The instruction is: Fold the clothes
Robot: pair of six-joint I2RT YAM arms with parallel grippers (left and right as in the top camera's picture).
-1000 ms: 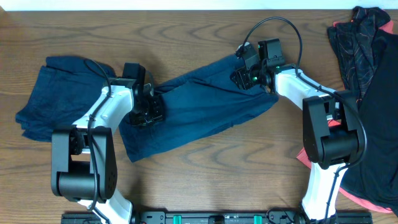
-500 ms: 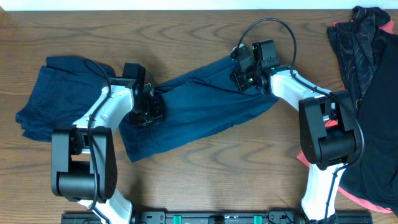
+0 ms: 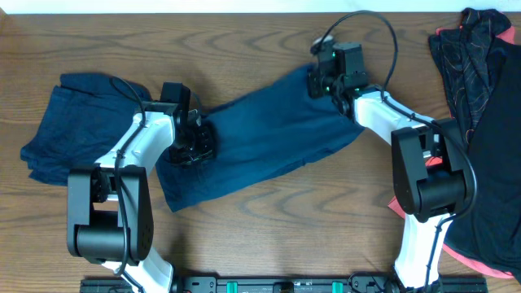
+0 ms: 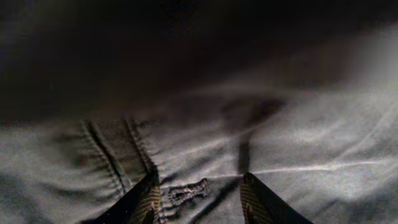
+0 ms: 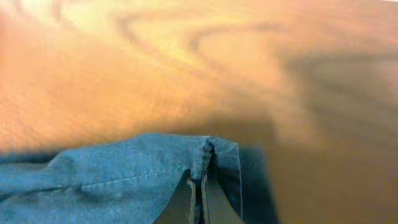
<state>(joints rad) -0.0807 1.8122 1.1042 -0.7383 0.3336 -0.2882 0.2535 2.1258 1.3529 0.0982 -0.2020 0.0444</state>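
A blue garment (image 3: pixel 260 138) lay spread slantwise across the wooden surface (image 3: pixel 269 32), running from lower left to upper right. The right gripper (image 3: pixel 319 81) was pinched tight on its upper right corner; the right wrist view showed the fingers (image 5: pixel 184 200) closed on the stitched hem. The left gripper (image 3: pixel 198 145) rested on the garment's left part, its fingers (image 4: pixel 144 200) set apart with flat cloth and a seam between them. A folded dark blue pile (image 3: pixel 73 122) sat to the left, touching the garment. Black and red clothes (image 3: pixel 480 73) lay at the right edge, well apart.
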